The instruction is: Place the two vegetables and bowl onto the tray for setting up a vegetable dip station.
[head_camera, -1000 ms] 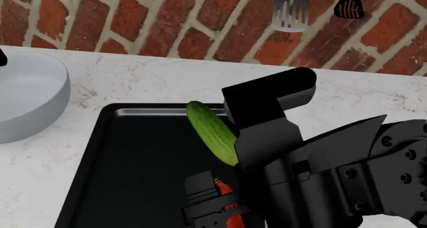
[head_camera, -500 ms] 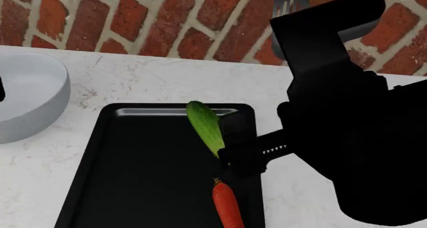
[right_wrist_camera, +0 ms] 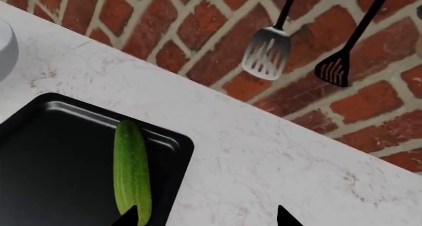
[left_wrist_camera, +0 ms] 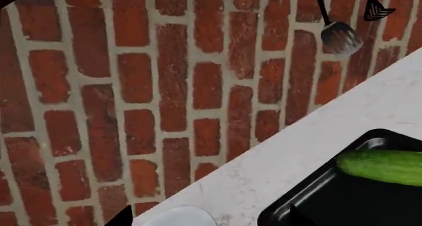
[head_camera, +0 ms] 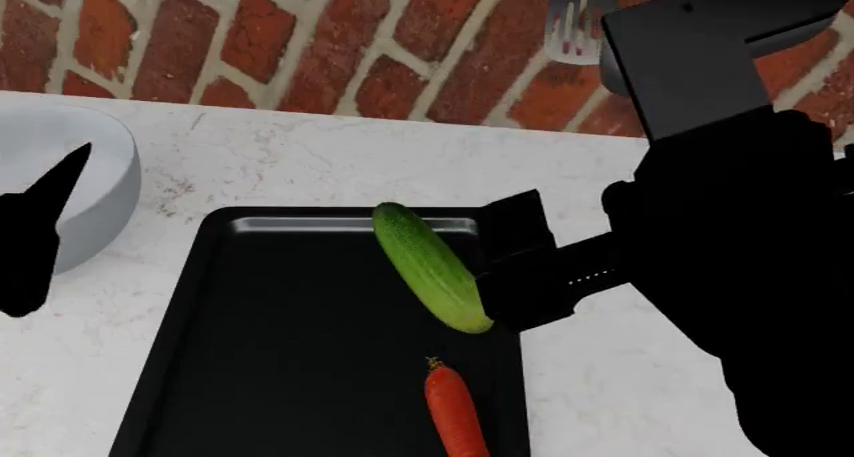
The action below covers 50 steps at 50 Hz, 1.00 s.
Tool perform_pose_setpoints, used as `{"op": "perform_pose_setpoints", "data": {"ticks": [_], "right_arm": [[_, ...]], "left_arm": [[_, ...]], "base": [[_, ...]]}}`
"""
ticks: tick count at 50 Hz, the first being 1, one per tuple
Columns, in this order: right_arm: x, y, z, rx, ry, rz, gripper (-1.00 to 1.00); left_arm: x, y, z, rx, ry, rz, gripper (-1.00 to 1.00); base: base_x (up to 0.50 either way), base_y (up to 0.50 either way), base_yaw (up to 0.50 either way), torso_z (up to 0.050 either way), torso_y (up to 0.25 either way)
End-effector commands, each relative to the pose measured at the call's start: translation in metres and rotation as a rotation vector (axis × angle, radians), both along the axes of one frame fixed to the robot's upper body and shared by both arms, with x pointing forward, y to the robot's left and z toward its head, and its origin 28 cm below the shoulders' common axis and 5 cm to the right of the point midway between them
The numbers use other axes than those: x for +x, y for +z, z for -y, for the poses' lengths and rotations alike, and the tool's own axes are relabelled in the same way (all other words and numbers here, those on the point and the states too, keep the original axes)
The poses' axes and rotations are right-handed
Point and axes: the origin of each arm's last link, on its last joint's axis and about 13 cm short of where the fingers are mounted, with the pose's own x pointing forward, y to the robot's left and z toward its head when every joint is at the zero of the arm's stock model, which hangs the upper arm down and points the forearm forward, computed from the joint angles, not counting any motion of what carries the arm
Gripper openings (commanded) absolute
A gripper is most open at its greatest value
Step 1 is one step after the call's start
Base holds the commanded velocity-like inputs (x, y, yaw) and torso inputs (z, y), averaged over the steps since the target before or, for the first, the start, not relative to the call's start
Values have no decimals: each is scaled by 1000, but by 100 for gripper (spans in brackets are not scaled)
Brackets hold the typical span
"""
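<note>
Now I'm eyeing the bowl (head_camera: 60, 192), sitting off the tray (head_camera: 267, 377): rigid, smooth, probably slippery, best pinched at its rim; both pincers' states I cannot tell.

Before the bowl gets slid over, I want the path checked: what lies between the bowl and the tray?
Only bare marble counter lies between the bowl and the tray, seen in the head view. The left arm's dark tip overlaps the bowl there.

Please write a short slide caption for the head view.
Cucumber and carrot lie on the tray; bowl waits outside.
</note>
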Motion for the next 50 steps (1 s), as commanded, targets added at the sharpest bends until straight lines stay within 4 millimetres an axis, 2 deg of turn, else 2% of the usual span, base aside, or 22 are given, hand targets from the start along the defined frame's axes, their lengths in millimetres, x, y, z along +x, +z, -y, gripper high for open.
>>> {"op": "perform_pose_setpoints", "data": {"ticks": [1,9,36,45,50], "right_arm": [[-1,-2,4,16,1,17,100],[1,-4,5,21,5,30,100],[5,-21,10,57,6,4,100],[13,-26,13,74,8,-16,100],[21,-32,14,88,20,-19,100]], "left_arm": [[12,-8,-6,111,-38,-133,100],[24,-1,-10,124,-14,-160,100],[57,-28,-17,211,44,-314,100],[78,-39,-21,235,64,-364,100],[91,-38,-26,246,68,-394,100]], "base": [[0,0,0,0,0],[0,0,0,0,0],[0,0,0,0,0],[0,0,0,0,0],[0,0,0,0,0]]}}
